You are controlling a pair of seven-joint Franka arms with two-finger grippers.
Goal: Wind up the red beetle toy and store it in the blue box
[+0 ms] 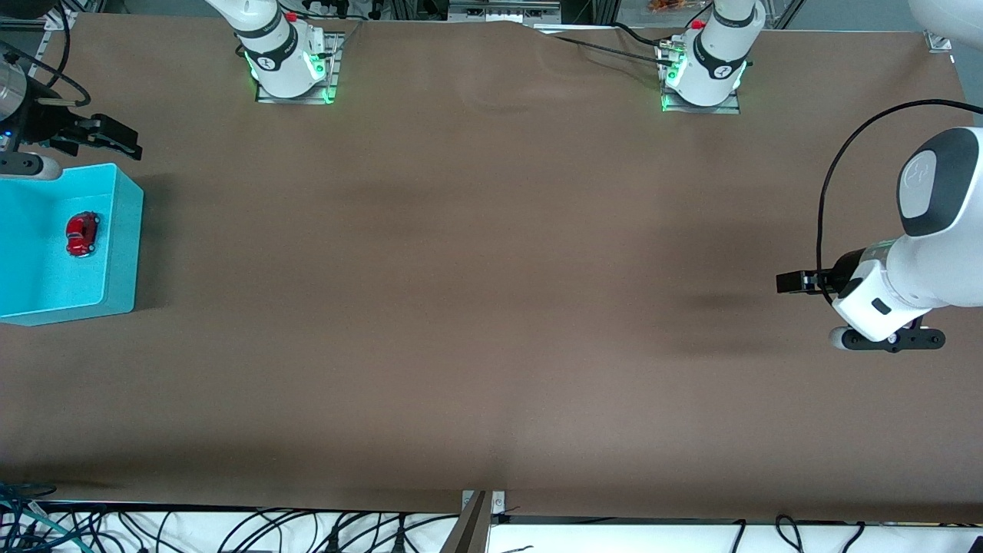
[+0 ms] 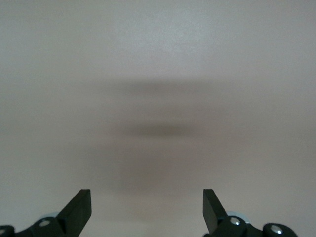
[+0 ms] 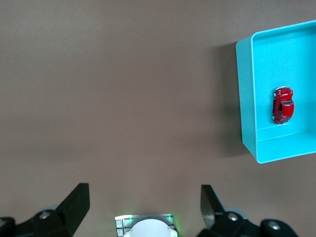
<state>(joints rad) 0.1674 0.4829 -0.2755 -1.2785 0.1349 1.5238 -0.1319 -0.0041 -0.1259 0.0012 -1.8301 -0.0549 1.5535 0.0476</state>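
Observation:
The red beetle toy lies on the floor of the blue box, which stands at the right arm's end of the table. The right wrist view shows the toy inside the box too. My right gripper is open and empty. It hangs over the table beside the box's wall that lies farthest from the front camera, and its own view shows nothing between the fingers. My left gripper is open and empty over bare table at the left arm's end, as its wrist view shows. The left arm waits.
A brown cloth covers the table. The two arm bases stand along the edge farthest from the front camera. Loose cables lie past the table's nearest edge.

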